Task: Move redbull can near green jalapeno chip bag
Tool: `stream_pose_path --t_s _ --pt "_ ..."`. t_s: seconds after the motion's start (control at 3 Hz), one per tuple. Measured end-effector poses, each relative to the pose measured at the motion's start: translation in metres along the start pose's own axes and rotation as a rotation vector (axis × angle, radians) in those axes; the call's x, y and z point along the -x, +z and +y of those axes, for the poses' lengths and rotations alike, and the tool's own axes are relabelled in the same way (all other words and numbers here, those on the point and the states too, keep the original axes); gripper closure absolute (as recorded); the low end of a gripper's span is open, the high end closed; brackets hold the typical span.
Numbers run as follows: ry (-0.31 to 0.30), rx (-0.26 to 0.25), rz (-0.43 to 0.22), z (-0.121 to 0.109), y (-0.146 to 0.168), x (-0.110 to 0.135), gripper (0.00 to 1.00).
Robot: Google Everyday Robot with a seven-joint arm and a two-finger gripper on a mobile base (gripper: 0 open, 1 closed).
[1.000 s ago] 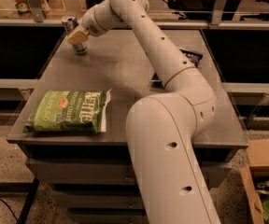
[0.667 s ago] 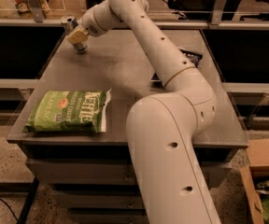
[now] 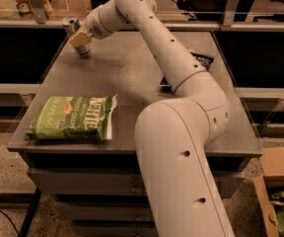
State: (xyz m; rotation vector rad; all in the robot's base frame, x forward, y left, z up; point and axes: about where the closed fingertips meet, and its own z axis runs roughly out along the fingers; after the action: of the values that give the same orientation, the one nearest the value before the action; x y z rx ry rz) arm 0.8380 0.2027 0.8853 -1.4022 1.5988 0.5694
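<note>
My hand [image 3: 81, 37] still pinches the redbull can [image 3: 72, 24], unmoved on the worktop [image 3: 132, 68], with the green jalapeno chip bag [image 3: 70, 118] well apart in front of it.

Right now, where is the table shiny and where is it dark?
Camera view: pale sheen across the middle of the table; small dark shadow under the redbull can, far left, where the gripper is; green jalapeno chip bag evenly lit.

One table [image 3: 132, 68] carries one redbull can [image 3: 72, 23] at its far left corner, one green jalapeno chip bag [image 3: 73, 117] near the front left, and one dark packet [image 3: 203, 59] partly hidden behind the arm. One gripper [image 3: 80, 38] sits at the can.
</note>
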Motion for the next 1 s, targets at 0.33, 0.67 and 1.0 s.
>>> stream_pose_path --t_s 0.33,0.67,1.0 --pt "0.041 0.049 -0.021 0.019 -0.011 0.009 1.00" --pt "0.090 0.093 -0.015 0.045 -0.028 0.016 1.00" --pt "0.140 0.133 -0.008 0.075 -0.042 0.017 1.00"
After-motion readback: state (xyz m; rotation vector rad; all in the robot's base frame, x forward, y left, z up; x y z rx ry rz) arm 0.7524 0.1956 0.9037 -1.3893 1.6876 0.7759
